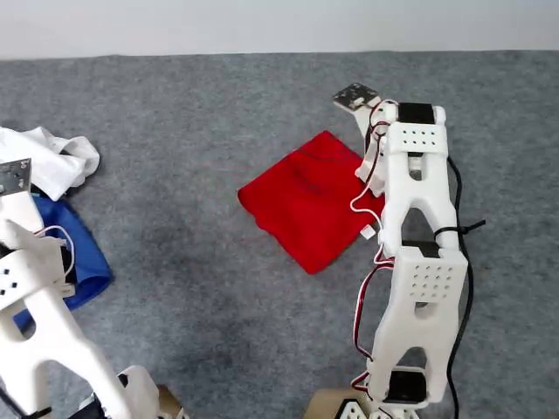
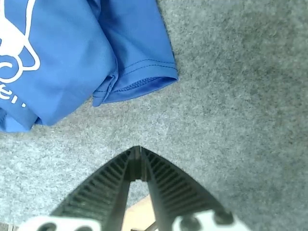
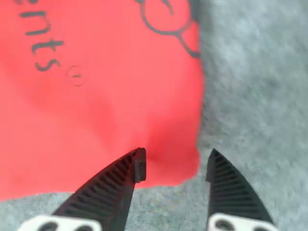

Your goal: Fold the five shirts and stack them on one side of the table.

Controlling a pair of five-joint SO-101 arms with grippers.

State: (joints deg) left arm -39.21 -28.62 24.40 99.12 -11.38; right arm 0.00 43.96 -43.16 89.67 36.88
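A folded red shirt point(image 1: 306, 202) lies in the middle of the grey table. My right arm point(image 1: 417, 175) stands over the shirt's right edge. In the right wrist view my right gripper point(image 3: 176, 161) is open, low over a corner of the red shirt point(image 3: 96, 96), one fingertip above the cloth and the other above the carpet beside it. A crumpled blue shirt point(image 1: 77, 253) lies at the left edge beside a white shirt point(image 1: 48, 157). My left gripper point(image 2: 140, 153) is shut and empty, over bare carpet a little off the blue shirt's point(image 2: 72, 53) sleeve hem.
The table is covered in grey carpet point(image 1: 192, 113), with open room at the back and between the two arms. My left arm point(image 1: 35, 301) covers part of the blue shirt. A pale wall runs along the far edge.
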